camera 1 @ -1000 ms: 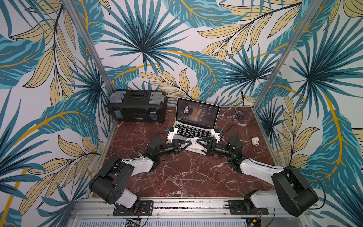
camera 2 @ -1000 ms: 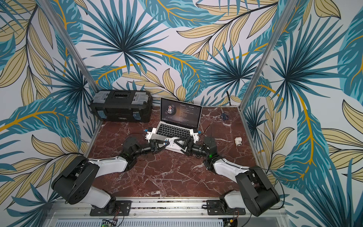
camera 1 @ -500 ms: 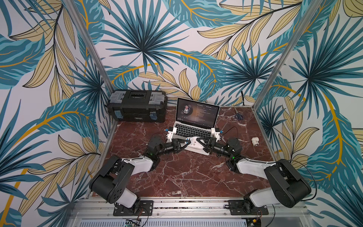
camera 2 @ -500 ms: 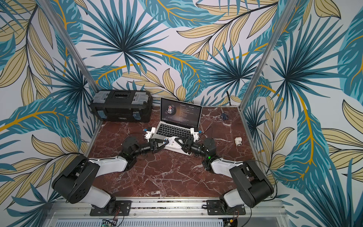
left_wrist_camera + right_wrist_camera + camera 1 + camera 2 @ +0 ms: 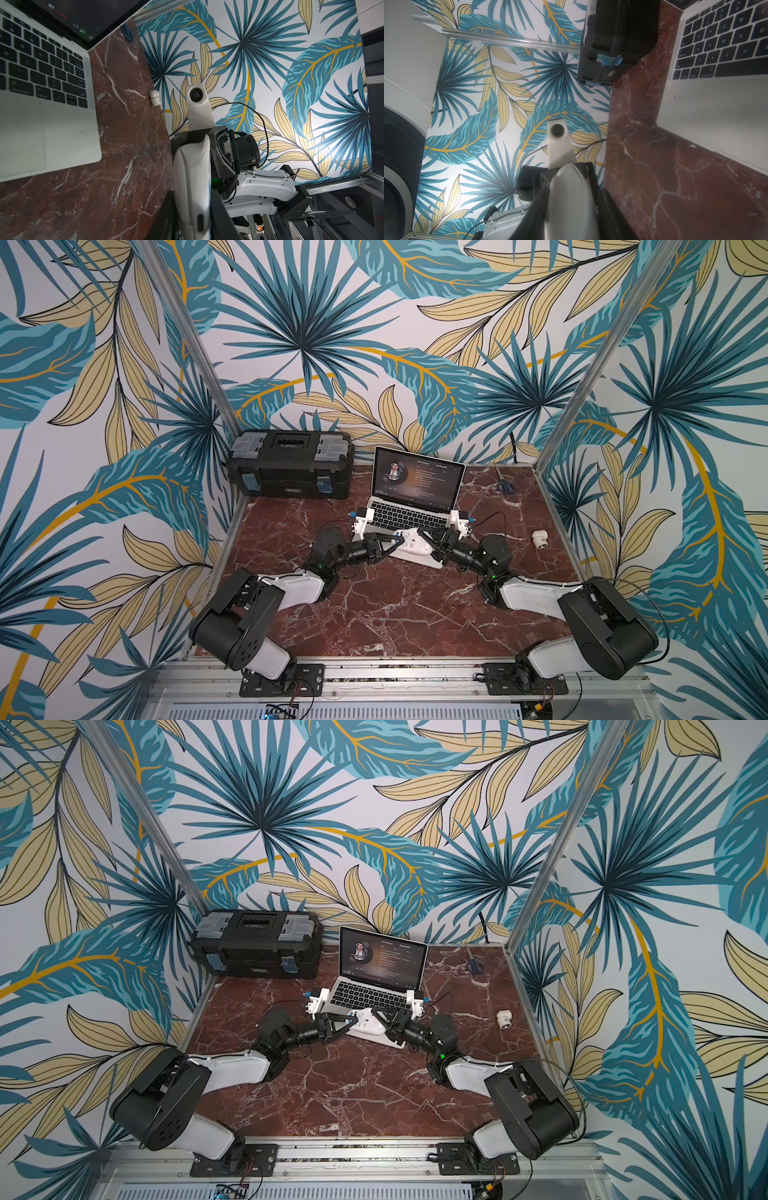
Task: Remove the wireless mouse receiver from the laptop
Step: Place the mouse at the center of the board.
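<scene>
Tropical leaf wallpaper (image 5: 299,335) in teal and gold, red-brown veined marble tabletop (image 5: 395,605), slanting aluminium posts (image 5: 207,364)

Matt silver metal laptop (image 5: 411,516), glossy veined marble table (image 5: 395,601), black plastic toolbox (image 5: 291,472).

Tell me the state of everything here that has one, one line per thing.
laptop: open, screen lit.
black toolbox: lid closed.
white mouse: held between both grippers, over the laptop's front edge.
left gripper: shut on the white mouse.
right gripper: shut on the white mouse.
</scene>
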### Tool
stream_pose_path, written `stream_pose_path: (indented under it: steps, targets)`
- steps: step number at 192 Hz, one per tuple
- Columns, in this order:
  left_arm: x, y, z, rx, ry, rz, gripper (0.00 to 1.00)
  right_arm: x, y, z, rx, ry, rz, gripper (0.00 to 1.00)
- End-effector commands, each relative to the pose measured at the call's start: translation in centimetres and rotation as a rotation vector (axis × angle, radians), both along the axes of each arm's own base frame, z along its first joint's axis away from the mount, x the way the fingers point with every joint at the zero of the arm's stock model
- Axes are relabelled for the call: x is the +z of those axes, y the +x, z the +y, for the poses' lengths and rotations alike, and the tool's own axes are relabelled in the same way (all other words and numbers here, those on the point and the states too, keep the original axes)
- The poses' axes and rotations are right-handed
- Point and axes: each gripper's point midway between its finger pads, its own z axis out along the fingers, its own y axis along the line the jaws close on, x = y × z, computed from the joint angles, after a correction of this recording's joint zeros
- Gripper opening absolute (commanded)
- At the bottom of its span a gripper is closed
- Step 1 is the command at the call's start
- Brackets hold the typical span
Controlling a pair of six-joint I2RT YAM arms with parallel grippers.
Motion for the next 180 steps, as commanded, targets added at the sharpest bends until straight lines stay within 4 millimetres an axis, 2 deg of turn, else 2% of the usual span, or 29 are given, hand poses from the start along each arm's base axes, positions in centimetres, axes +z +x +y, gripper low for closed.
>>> stream_pose_path:
  steps: [1,20,38,50,71,95,117,154,180]
  targets:
    - [1.9,0.3,-0.4,-0.012,-0.020,-0.101,0.00,0.7,0.0,-0.6,-0.043,0.032,0.005,0.29]
    - [1.8,0.4,-0.4,-0.006,-0.018,-0.104,0.00,1.0,-0.1,-0.3,-0.027,0.032,0.010,0.31]
    - [1.8,0.6,-0.4,0.001,-0.014,-0.101,0.00,1.1,-0.3,0.2,0.008,0.028,0.024,0.58]
    - [1.7,0.8,-0.4,0.009,-0.014,-0.100,0.00,1.1,-0.5,0.5,0.026,0.023,0.034,0.65]
    - [1.6,0.9,-0.4,0.011,-0.011,-0.097,0.00,0.8,-1.1,1.1,0.074,-0.005,0.045,0.66]
    - [1.6,1.1,-0.5,0.014,-0.011,-0.095,0.00,0.4,-1.4,1.4,0.095,-0.015,0.069,0.61]
    - [1.2,1.2,-0.4,0.023,-0.001,-0.088,0.00,0.2,-2.0,2.2,0.147,-0.031,0.078,0.73]
    - [0.8,1.5,-0.3,0.039,0.020,-0.082,0.00,-0.6,-2.5,2.3,0.172,-0.079,0.101,0.73]
    - [0.6,1.9,-0.1,0.063,0.031,-0.082,0.00,-0.9,-2.7,2.1,0.165,-0.111,0.104,0.63]
